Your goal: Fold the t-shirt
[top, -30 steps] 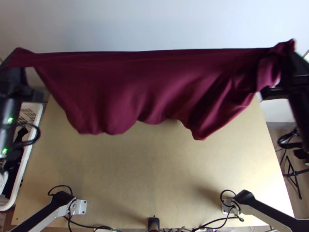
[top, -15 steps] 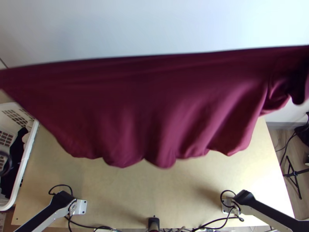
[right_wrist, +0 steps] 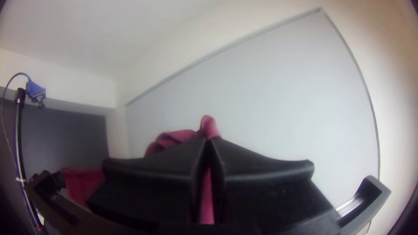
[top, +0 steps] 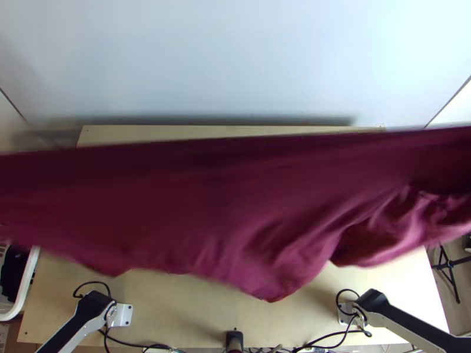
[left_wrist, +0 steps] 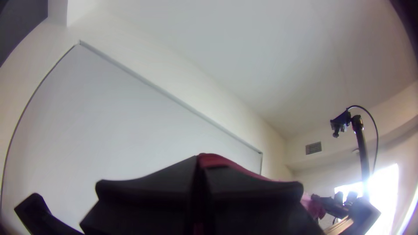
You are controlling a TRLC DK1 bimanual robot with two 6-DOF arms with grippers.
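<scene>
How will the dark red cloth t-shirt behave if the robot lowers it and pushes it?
The dark red cloth t-shirt is probably floppy, because its lower edge hangs in waves. It looks thin, so pushing would likely wrinkle it on the light wooden table rather than slide it flat.

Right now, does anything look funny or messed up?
Only the t-shirt looks a bit odd: it hangs crooked over the table, its lower edge wavy and its cloth bunched toward the top view's right. I see nothing spilled or broken.
</scene>
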